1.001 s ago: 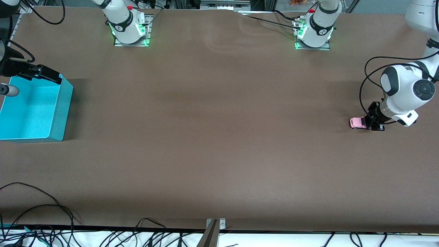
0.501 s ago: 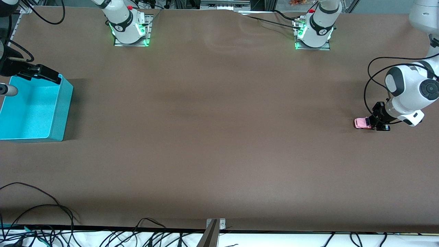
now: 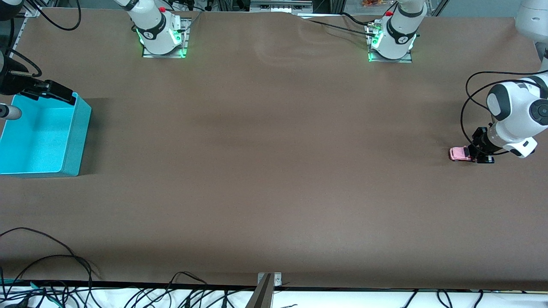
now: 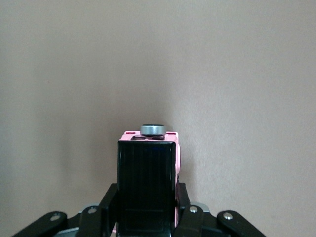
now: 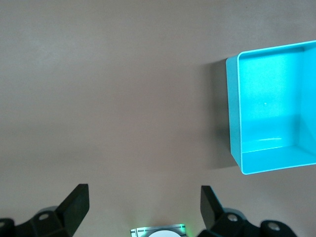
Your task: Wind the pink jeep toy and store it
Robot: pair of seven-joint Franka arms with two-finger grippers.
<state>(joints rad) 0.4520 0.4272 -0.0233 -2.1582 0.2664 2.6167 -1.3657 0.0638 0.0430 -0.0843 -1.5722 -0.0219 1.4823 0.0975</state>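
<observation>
Your left claw (image 3: 480, 155) is clenched on the jeep (image 3: 460, 154), wheels on the bench (image 3: 274, 171) — and it has dragged it back toward the left arm's end, likely winding it. The right claw (image 5: 143, 202) waits released over the bench by the bin (image 3: 64, 141).

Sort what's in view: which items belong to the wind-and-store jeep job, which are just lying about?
Job:
- pink jeep toy, on the table at the left arm's end
- left end effector, shut on the jeep
- turquoise bin, empty, at the right arm's end
- right end effector, open, waiting beside the bin

Lying about:
- loose cables along the table edge nearest the front camera
</observation>
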